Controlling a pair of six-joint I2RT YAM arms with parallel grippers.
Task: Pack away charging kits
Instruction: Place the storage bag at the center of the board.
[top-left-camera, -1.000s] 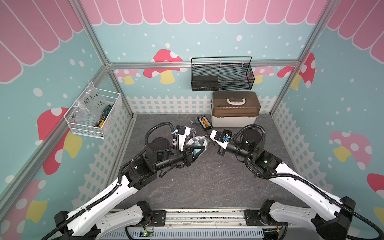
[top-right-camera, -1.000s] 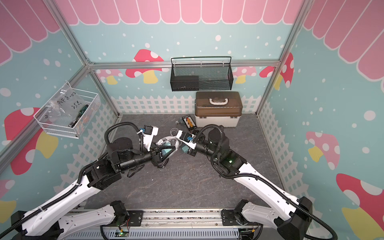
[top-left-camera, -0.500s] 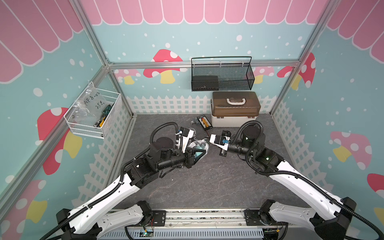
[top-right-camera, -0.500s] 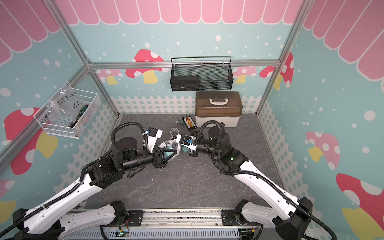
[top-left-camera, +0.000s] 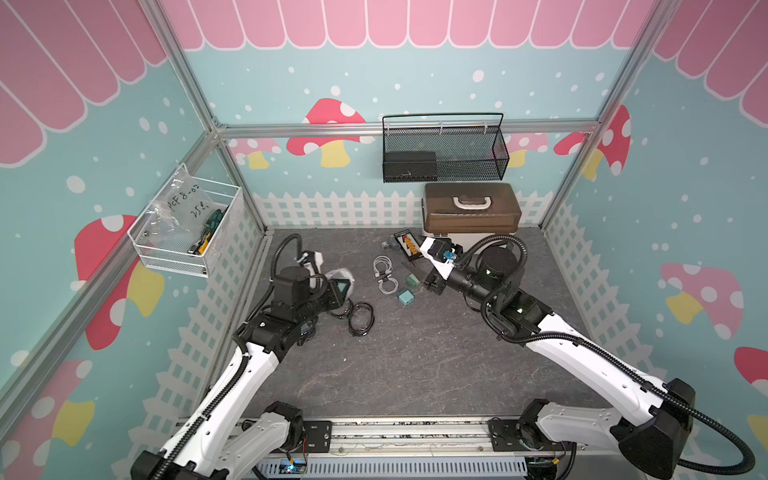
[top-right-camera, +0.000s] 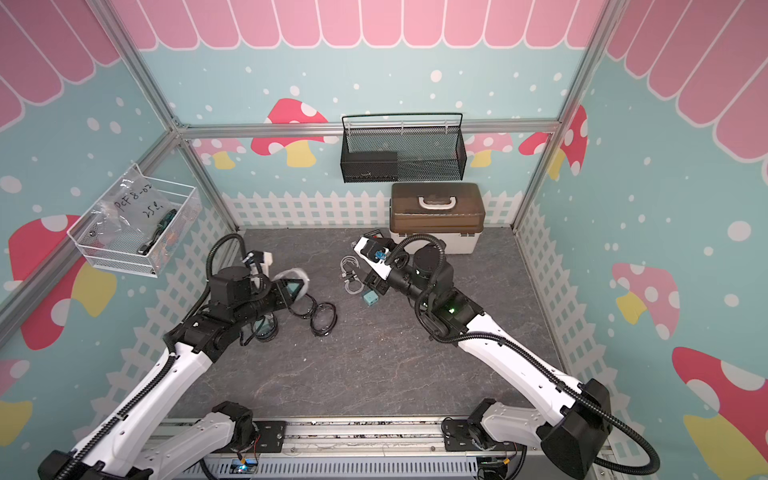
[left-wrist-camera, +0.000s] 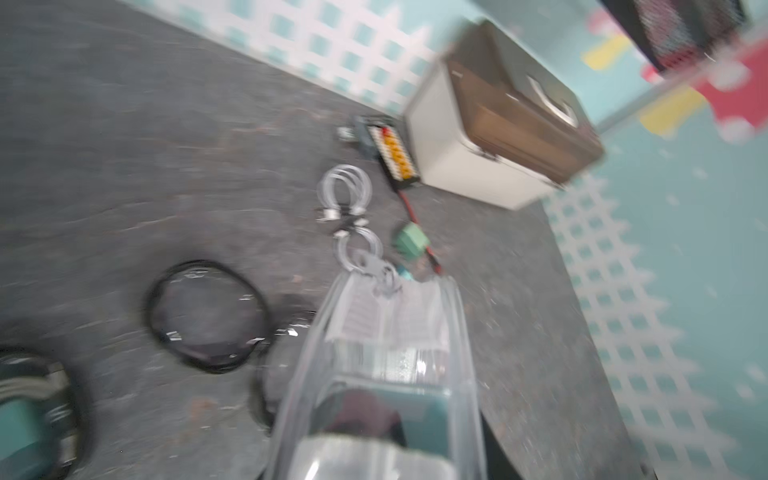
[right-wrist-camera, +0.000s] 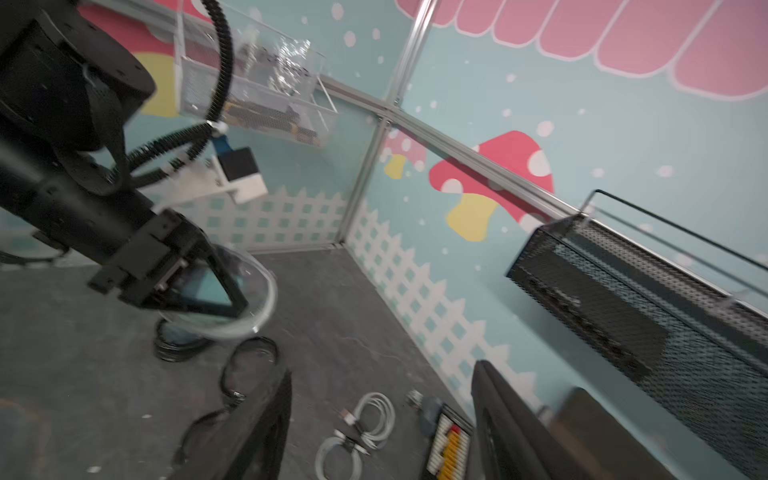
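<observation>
My left gripper (top-left-camera: 341, 287) is shut on a clear plastic bag (top-left-camera: 343, 274), held well above the mat; in the left wrist view the bag (left-wrist-camera: 395, 332) stretches out from the jaws. Loose charging kits lie on the mat: two white cable coils (top-left-camera: 384, 274), two teal cube adapters (top-left-camera: 412, 280) and black cable coils (top-left-camera: 360, 318). My right gripper (top-left-camera: 433, 283) hangs open and empty just right of the cubes. In the right wrist view its fingers (right-wrist-camera: 266, 415) stand wide apart above the white coils (right-wrist-camera: 374, 415).
A flat black board with orange connectors (top-left-camera: 406, 244) lies by the white box with a brown lid (top-left-camera: 471, 212) at the back. A black mesh basket (top-left-camera: 444, 153) hangs on the back wall and a white wire basket (top-left-camera: 187, 232) on the left wall.
The right gripper has opened and hardly moved. The left gripper has moved left and down with the bag in it.
</observation>
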